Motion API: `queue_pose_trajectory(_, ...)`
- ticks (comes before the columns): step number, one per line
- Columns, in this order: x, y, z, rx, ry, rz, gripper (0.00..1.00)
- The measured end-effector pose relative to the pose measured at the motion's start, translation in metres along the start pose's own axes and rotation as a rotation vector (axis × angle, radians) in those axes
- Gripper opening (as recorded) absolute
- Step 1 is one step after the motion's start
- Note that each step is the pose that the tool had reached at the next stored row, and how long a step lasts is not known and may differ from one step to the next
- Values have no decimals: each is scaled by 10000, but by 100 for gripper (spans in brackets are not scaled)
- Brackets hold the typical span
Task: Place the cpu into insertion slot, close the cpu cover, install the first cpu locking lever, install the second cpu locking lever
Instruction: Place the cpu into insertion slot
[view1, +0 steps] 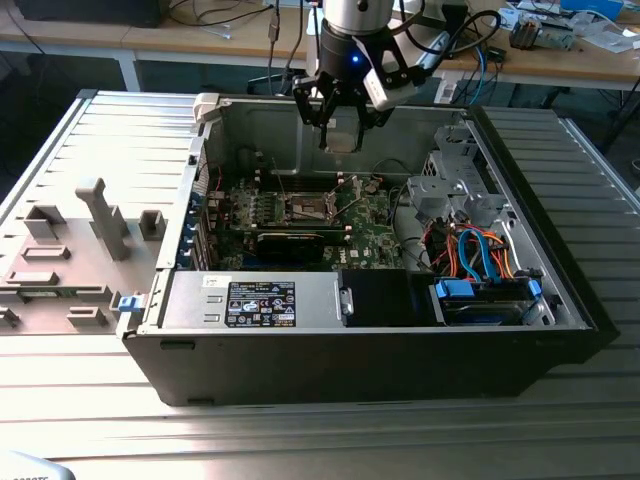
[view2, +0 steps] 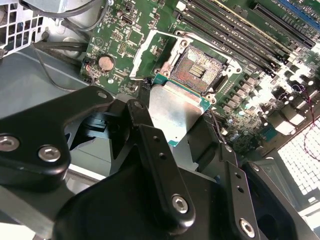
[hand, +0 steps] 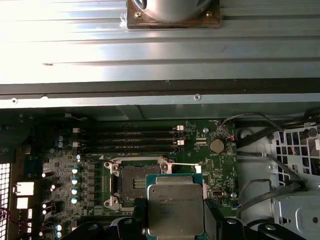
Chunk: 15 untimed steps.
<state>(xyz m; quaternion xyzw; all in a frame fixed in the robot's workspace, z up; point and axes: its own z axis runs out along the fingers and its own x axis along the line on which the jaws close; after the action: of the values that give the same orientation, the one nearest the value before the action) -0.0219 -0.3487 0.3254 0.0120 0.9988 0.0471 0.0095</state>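
CPU (hand: 175, 210), a flat square chip with a silvery heat spreader on a green substrate, hung in the air, clenched edge-on between the black fingers (view2: 150, 145) of the gripper (view1: 342, 130), which pressed on two opposite sides of it. In the exterior view it sat at the upper middle of the frame, well above the green motherboard (view1: 375, 215) and not yet seated. In both wrist views its lid faced the camera and looked level with the board.

I judged it light and stiff but delicate. The smooth metal lid could slip under a weak pinch, and the underside should not be touched. The side edges of the substrate, where the fingers already bore, looked like the right place to grip. It would need to stay flat, since the contacts in the socket would bend under a tilted or dragged chip.

The insertion slot (view2: 197, 70) lay open and bare just beside the chip in the second wrist view, its dark contact field showing inside a silver rim. The CPU cover (view2: 141, 55) was swung up and away on its hinge beside the socket.

Further out were the black memory slots (hand: 125, 137) and a coin cell (hand: 216, 146). The open computer case (view1: 350, 370) held a labelled power supply (view1: 260, 300) at the lower middle of the exterior view and blue and orange cables (view1: 480, 250) at the exterior view's right. Grey fixture blocks (view1: 100, 215) stood on the ribbed metal table (view1: 300, 440) at the exterior view's left
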Motion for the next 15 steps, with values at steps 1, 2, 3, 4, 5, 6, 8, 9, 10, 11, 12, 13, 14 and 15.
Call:
queue_pose_trajectory(1,0,0,2,0,0,0,54)
queue_pose_trajectory(2,0,0,3,0,0,0,54)
queue_pose_trajectory(3,0,-1,9,0,0,0,54)
queue_pose_trajectory(4,0,-1,10,0,1,-1,54)
queue_pose_trajectory(5,0,-1,11,0,0,0,54)
queue_pose_trajectory(6,0,-1,13,-1,0,0,54)
queue_pose_trajectory(8,0,-2,17,0,1,0,54)
queue_pose_trajectory(9,0,-2,20,0,0,0,54)
queue_pose_trajectory(10,0,-2,23,0,0,0,54)
queue_pose_trajectory(11,0,-2,25,0,0,0,54)
queue_pose_trajectory(12,1,-2,26,0,1,0,54)
queue_pose_trajectory(13,0,-3,28,0,0,0,54)
queue_pose_trajectory(14,1,-3,30,0,0,0,54)
queue_pose_trajectory(15,1,-3,33,0,0,0,54)
